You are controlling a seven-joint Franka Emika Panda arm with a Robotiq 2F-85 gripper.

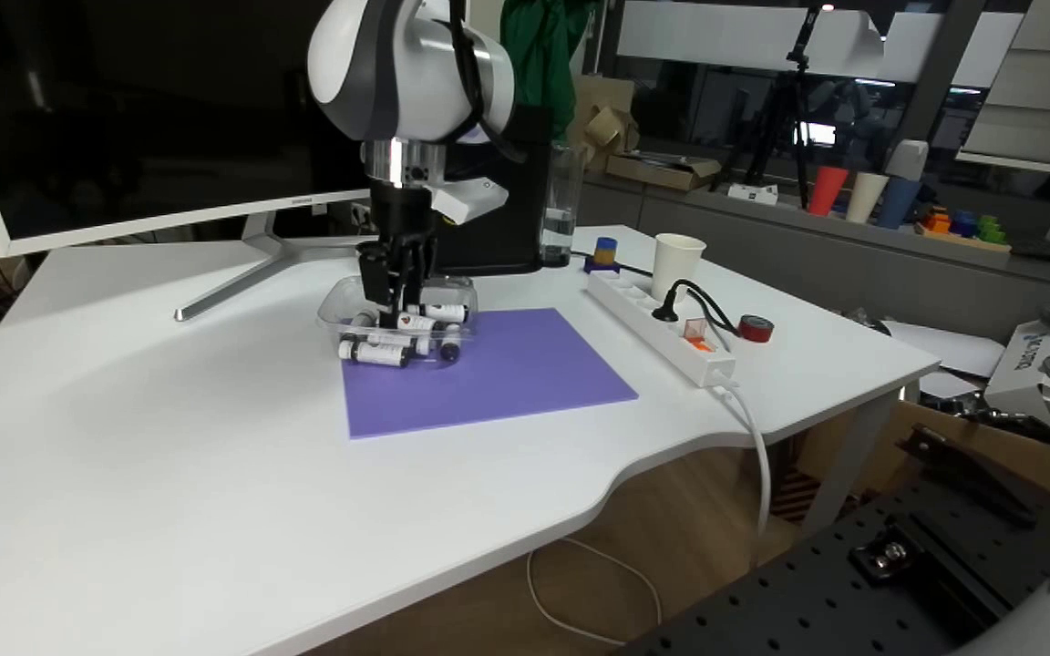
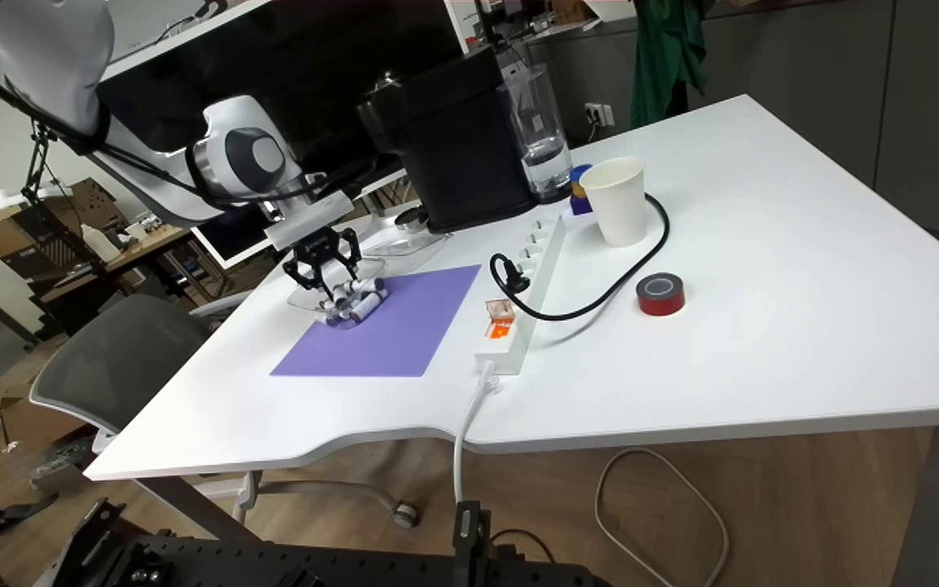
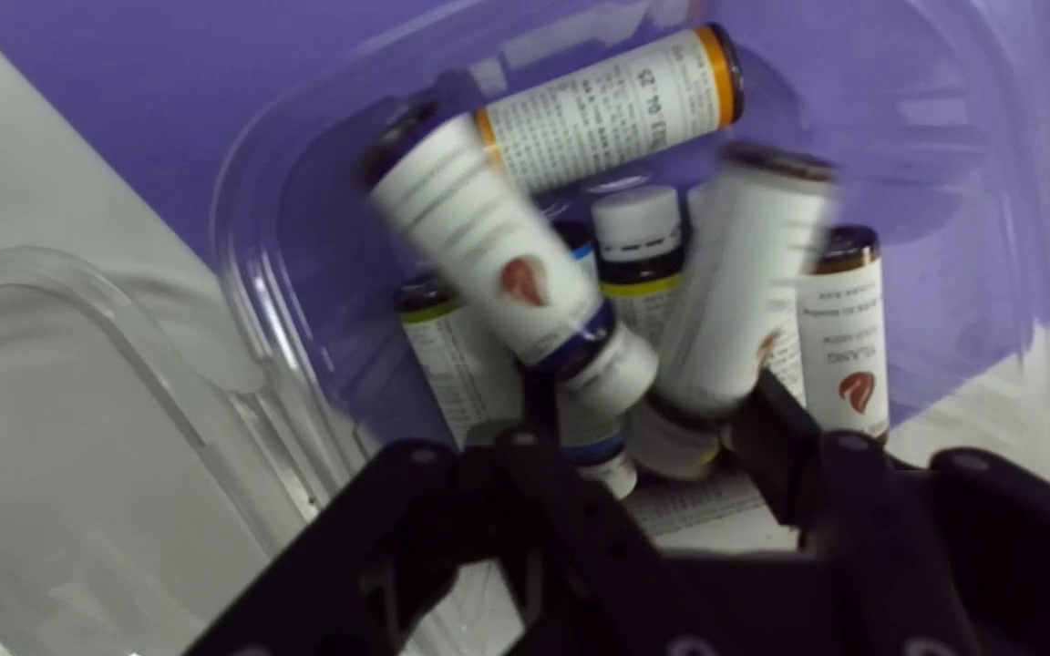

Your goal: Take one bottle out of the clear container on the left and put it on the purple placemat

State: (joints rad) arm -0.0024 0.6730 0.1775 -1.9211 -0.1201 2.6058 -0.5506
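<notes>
The clear container [image 1: 332, 305] holds several small white bottles [image 1: 374, 353] and stands partly over the purple placemat [image 1: 525, 378]. The placemat also shows in an exterior view [image 2: 388, 346], with the bottles [image 2: 368, 306] at its far corner. My gripper [image 1: 400, 310] points down into the container. In the wrist view the gripper [image 3: 657, 410] has its black fingers apart among the bottles. A tilted bottle with a blue band [image 3: 498, 255] and a second, blurred bottle [image 3: 739, 273] lie on top, their lower ends between the fingers. Whether the fingers press on them is hard to tell.
Another clear plastic piece [image 3: 78, 428] lies beside the container. A white power strip [image 1: 662, 333], a paper cup [image 1: 675, 260] and red tape [image 1: 756, 328] stand to one side of the mat. A tall black box [image 2: 461, 143] and a monitor [image 1: 169, 118] are behind.
</notes>
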